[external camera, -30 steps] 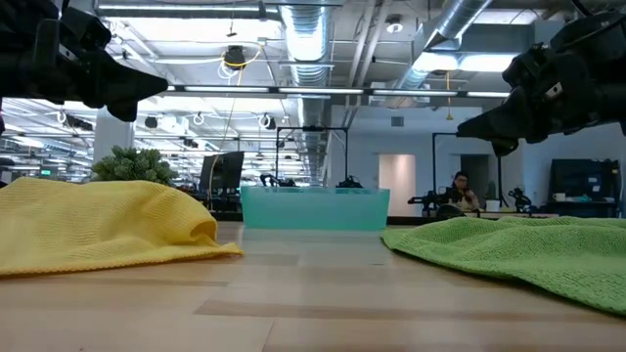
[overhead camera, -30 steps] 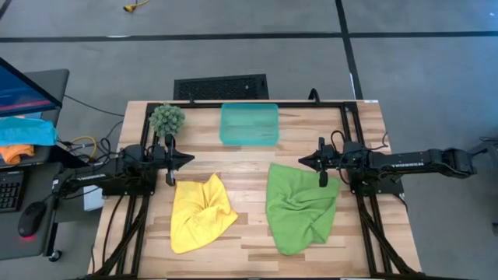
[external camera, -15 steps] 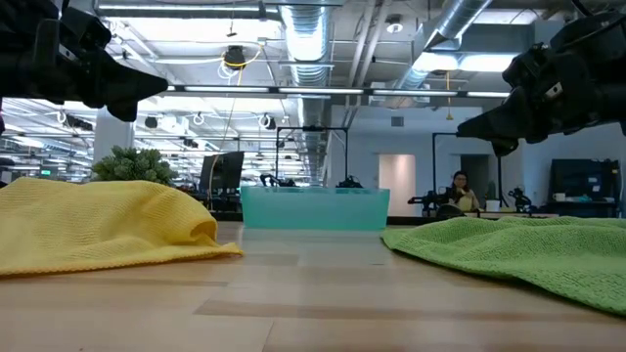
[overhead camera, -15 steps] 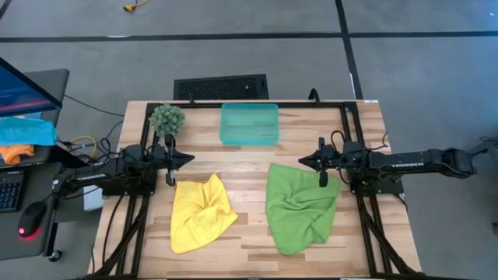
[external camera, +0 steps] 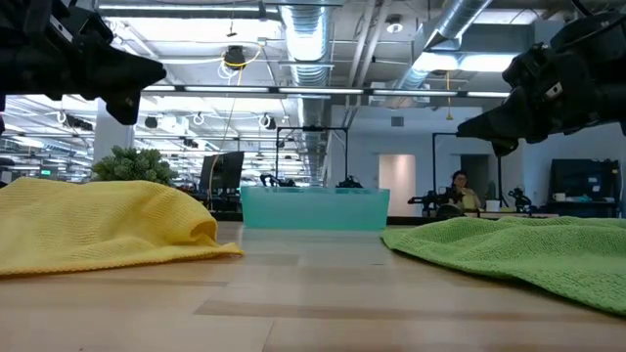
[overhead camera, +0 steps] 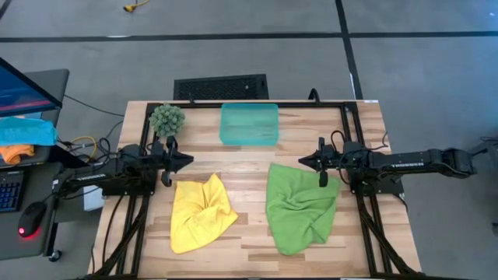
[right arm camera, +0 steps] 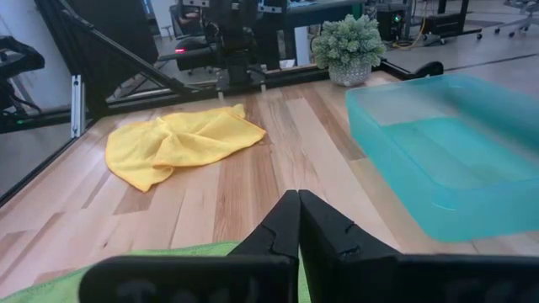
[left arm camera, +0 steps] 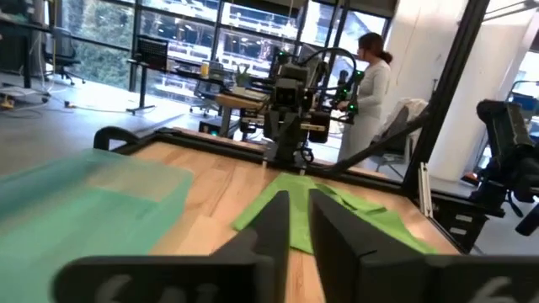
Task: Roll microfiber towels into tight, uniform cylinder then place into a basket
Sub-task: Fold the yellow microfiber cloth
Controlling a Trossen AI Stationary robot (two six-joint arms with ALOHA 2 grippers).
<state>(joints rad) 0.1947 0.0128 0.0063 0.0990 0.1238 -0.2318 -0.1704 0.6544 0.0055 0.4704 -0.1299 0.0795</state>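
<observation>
Microfiber towels, yellow (overhead camera: 200, 211) and lime green (overhead camera: 299, 206), lie crumpled and unrolled, basket (overhead camera: 249, 124) empty, left gripper (left arm camera: 299, 220) slightly parted, right gripper (right arm camera: 298, 220) closed on nothing.
</observation>
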